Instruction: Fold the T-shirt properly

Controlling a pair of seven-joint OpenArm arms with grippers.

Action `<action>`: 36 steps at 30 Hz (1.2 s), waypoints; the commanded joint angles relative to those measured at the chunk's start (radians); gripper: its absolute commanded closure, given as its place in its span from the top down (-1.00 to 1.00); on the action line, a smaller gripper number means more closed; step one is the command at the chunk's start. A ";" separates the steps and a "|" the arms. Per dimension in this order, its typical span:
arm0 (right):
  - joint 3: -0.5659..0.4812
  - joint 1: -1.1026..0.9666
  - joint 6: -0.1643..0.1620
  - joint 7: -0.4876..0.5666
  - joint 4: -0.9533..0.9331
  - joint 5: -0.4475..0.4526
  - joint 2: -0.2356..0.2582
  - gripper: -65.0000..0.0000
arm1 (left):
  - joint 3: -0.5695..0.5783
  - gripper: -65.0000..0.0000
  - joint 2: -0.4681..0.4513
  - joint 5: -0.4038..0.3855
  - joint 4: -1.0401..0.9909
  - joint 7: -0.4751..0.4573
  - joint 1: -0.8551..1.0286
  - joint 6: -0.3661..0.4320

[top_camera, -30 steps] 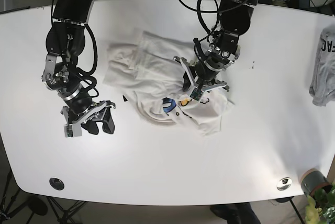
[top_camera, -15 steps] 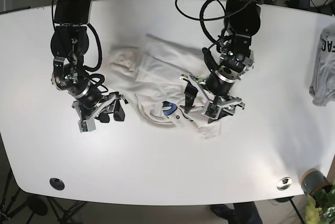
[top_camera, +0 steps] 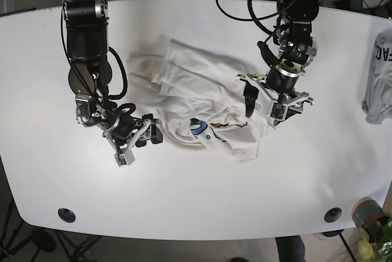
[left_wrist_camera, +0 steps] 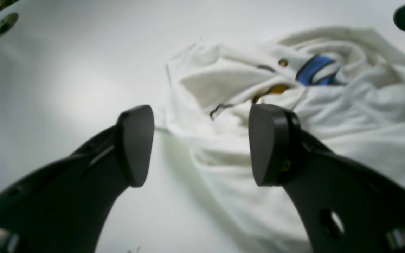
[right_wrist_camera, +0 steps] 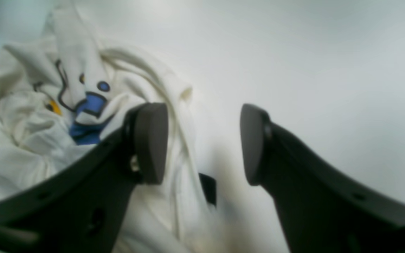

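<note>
- Shirt (top_camera: 202, 100), white and crumpled, lies mid-table (top_camera: 184, 207); its long axis runs from the far left down toward the near right, printed side partly showing.
- Left gripper (left_wrist_camera: 199, 144) is spread wide at the shirt's right edge, holding nothing.
- Right gripper (right_wrist_camera: 202, 140) is spread wide beside the shirt's left edge, holding nothing.

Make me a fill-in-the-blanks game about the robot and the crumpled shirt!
1. The T-shirt lying crumpled on the table is mostly ____ in colour.
2. The jaws of the left gripper are ____, with nothing between them.
3. The biggest coloured patch in the shirt's print is ____.
4. In the base view, the right gripper sits at the shirt's ____ edge.

Missing words: white; open; blue; left
</note>
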 commanded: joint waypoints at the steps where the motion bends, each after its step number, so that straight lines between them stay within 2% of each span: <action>1: -0.034 0.046 0.012 0.024 0.003 0.023 -0.012 -0.01 | -0.006 0.23 -0.005 -0.004 0.021 -0.028 0.001 0.005; 7: -0.047 0.067 0.012 0.054 -0.046 0.014 -0.041 -0.01 | -0.038 0.23 -0.003 -0.004 0.021 -0.029 0.036 0.005; 14: -0.048 0.112 0.012 0.143 -0.200 0.014 -0.038 -0.01 | -0.046 0.23 -0.003 -0.004 0.040 -0.029 0.052 0.005; 18: -0.048 0.116 0.012 0.146 -0.195 0.014 -0.035 0.00 | -0.046 0.23 -0.003 -0.004 0.040 -0.029 0.059 0.005; 20: -0.048 0.115 0.012 0.146 -0.174 0.014 -0.034 0.10 | -0.046 0.23 -0.003 -0.004 0.040 -0.029 0.059 0.005; 22: -0.048 0.115 0.010 0.146 -0.166 0.014 -0.017 0.38 | -0.046 0.23 -0.003 -0.004 0.040 -0.029 0.061 0.005; 25: -0.048 0.115 0.010 0.150 -0.166 0.014 -0.014 0.60 | -0.046 0.23 -0.003 -0.004 0.040 -0.029 0.061 0.005; 32: -0.047 0.113 0.012 0.152 -0.181 0.014 -0.014 0.46 | -0.047 0.23 -0.005 -0.004 0.040 -0.029 0.061 0.005; 36: -0.047 0.110 0.012 0.156 -0.207 0.014 -0.017 0.45 | -0.047 0.23 -0.005 -0.004 0.040 -0.029 0.061 0.005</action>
